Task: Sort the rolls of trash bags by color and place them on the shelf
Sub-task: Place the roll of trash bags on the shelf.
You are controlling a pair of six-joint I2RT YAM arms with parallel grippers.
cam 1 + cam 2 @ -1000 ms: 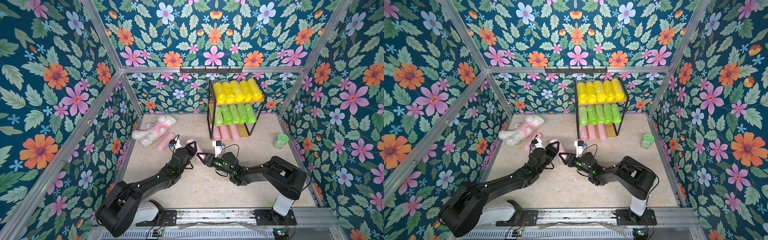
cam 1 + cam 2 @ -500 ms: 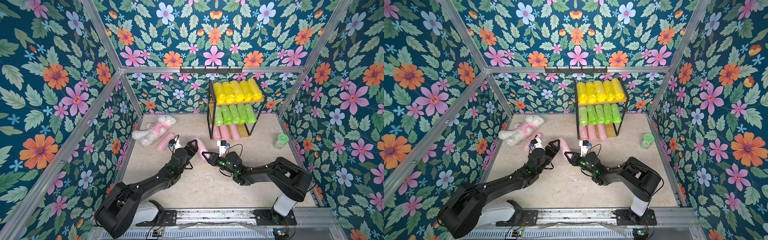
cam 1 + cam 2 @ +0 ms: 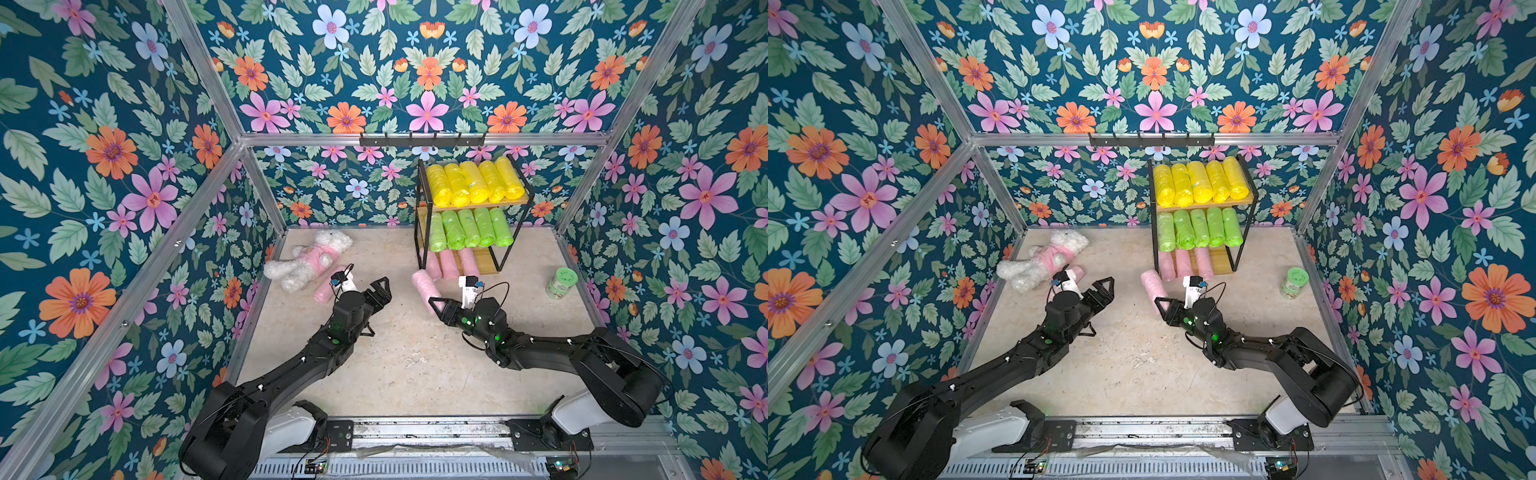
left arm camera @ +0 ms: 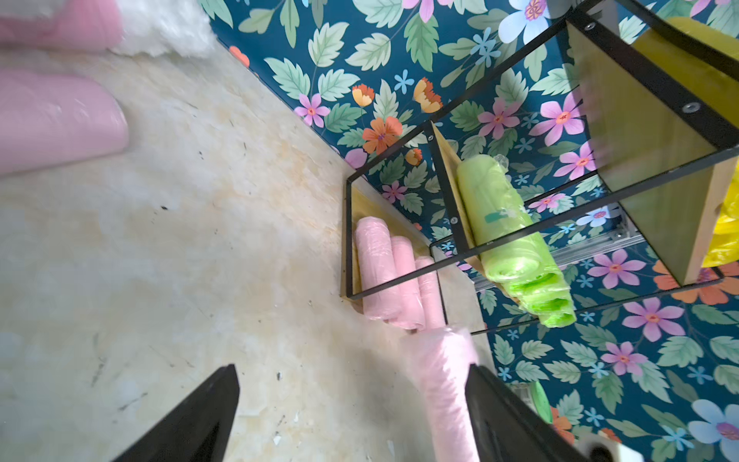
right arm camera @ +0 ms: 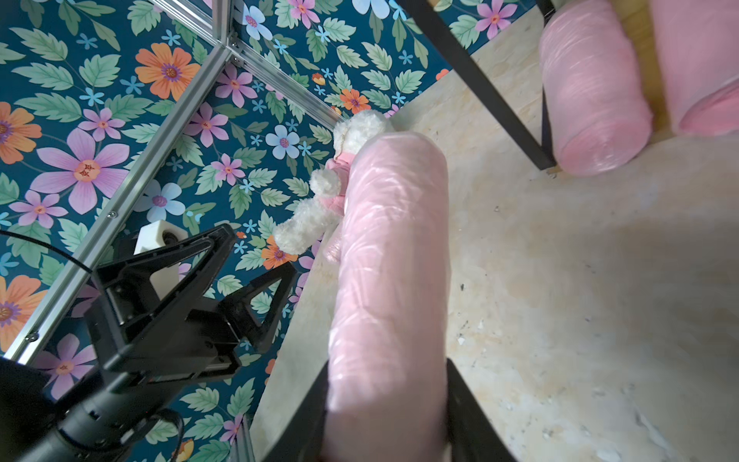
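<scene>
Right gripper (image 3: 435, 303) pinching pink roll (image 3: 424, 286) by its near end; roll juts toward 11 o'clock, just short of shelf front. Left gripper (image 3: 379, 291) spread wide, nothing between its fingers, at 9 o'clock of that roll, apart from it. Shelf (image 3: 419, 216) at 1 o'clock on floor: five yellow rolls (image 3: 473, 183) on top tier, five green rolls (image 3: 465, 228) on middle, three pink rolls (image 3: 451, 262) on bottom. Plush toy (image 3: 309, 259) at 10 o'clock. Loose pink roll (image 3: 326, 289) just beside it. Green-lidded jar (image 3: 561, 283) at 2 o'clock.
</scene>
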